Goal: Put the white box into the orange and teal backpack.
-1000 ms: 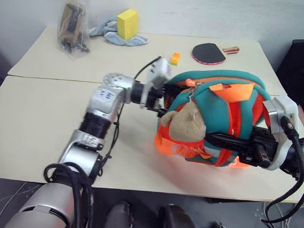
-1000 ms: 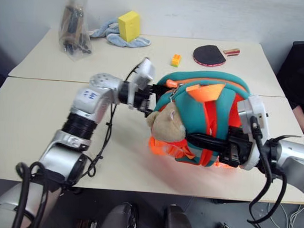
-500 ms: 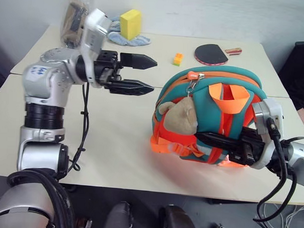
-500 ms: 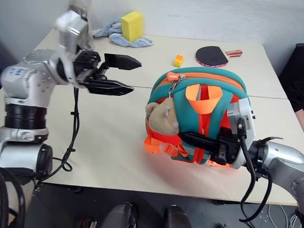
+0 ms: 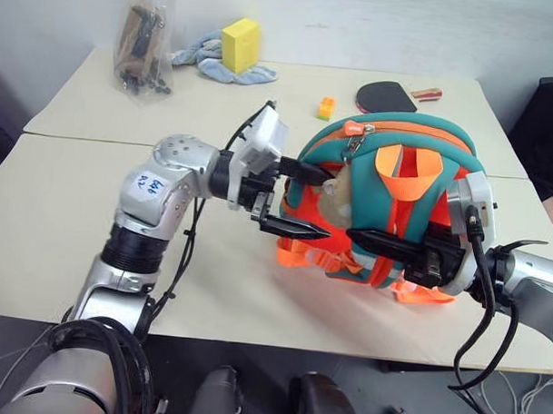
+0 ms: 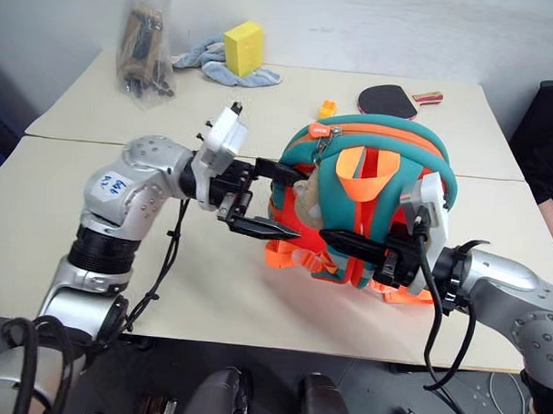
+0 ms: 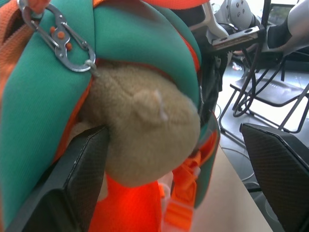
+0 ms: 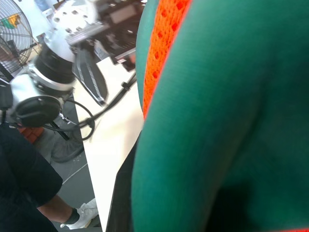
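Softly rounded orange and teal backpack [image 5: 385,211], fuzzy plush toy [image 7: 145,135].

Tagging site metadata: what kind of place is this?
Likely a robotics lab or test room: plain tables hold assorted props, such as a yellow sponge block and a table tennis paddle, and a floor fan stands nearby.

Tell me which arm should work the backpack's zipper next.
Left, most likely. The left gripper is open and free at the plush toy side of the orange and teal backpack, below the zipper pull. The right gripper is shut on the backpack, steadying it upright.
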You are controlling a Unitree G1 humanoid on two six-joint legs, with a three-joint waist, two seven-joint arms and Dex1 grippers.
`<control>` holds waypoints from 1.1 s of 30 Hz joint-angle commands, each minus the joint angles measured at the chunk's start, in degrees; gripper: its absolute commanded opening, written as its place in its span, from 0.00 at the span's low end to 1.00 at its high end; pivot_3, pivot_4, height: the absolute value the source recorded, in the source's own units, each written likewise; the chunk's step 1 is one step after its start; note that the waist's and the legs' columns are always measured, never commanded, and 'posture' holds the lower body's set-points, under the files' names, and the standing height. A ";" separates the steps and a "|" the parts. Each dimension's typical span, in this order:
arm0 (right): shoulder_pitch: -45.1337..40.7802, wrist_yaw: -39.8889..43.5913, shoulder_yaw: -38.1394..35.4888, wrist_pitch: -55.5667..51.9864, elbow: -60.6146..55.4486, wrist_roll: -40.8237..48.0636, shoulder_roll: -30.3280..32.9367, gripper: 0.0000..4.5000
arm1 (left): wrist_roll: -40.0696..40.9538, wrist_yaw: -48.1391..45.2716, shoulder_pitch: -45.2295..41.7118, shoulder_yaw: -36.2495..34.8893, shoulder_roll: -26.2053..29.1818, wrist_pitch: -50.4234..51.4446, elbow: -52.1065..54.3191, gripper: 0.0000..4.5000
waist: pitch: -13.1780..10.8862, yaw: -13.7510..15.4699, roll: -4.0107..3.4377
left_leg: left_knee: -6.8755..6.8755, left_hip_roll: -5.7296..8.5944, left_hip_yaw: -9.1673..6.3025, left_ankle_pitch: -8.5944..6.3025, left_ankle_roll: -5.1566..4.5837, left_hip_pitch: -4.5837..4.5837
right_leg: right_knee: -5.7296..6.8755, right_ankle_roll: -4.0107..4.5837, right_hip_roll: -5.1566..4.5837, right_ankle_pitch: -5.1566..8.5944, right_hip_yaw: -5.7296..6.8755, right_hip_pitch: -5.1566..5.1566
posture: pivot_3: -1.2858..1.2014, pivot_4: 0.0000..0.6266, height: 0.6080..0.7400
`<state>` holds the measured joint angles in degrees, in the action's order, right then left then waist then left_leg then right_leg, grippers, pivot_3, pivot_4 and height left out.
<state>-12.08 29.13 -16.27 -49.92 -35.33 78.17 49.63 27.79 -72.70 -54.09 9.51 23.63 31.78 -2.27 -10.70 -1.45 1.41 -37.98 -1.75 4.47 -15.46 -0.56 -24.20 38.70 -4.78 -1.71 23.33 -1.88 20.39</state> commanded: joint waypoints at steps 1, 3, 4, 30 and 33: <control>0.21 0.26 -2.07 1.42 -2.65 2.67 -0.09 0.00 | -1.35 2.13 -0.98 0.57 -1.92 -2.36 -0.29 1.00 | 0.00 -0.05 0.00 | 0.00 0.00 0.00 0.00 0.00 0.00 | 0.00 0.00 0.01 0.00 0.00 0.00 | 0.52 0.24 1.00; 0.27 -0.03 -2.19 1.50 -2.65 3.15 -0.09 0.00 | -2.40 2.86 -0.97 0.93 -2.54 -3.34 -1.10 1.00 | 0.00 -0.04 0.00 | -0.03 0.00 0.00 0.00 0.00 0.01 | -0.02 0.00 0.01 0.00 0.00 0.00 | 0.52 0.24 1.00; 0.28 -0.18 -2.19 1.54 -2.64 3.21 -0.06 0.00 | -2.88 3.67 -1.07 0.97 -2.91 -3.42 -1.72 1.00 | 0.00 -0.04 0.00 | -0.04 0.00 0.00 0.00 0.00 0.01 | -0.02 0.00 0.01 0.00 -0.01 0.00 | 0.52 0.24 1.00; 5.65 -1.35 -7.96 2.95 -2.27 7.22 1.75 0.00 | 8.93 0.28 -8.86 -8.61 1.19 11.04 -8.50 0.09 | 0.00 0.08 0.00 | -0.03 0.01 -0.02 0.01 0.01 0.00 | -0.03 0.00 0.00 0.00 0.01 -0.01 | 0.52 0.24 1.00; 8.55 -1.26 -8.40 3.71 -3.24 5.86 1.13 0.00 | 9.87 -4.71 -12.76 -10.81 6.25 12.14 -15.00 0.09 | 0.00 -0.08 0.01 | -0.01 0.00 -0.02 0.02 0.03 0.01 | -0.03 0.00 0.02 0.00 0.01 0.00 | 0.52 0.24 1.00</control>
<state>-4.87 27.80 -22.91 -47.30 -36.81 84.48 51.23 35.66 -74.61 -63.43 3.19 27.09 44.06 -14.77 -10.70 -1.53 1.42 -37.99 -1.77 4.45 -15.43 -0.52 -24.20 38.66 -4.78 -1.66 23.33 -1.85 20.40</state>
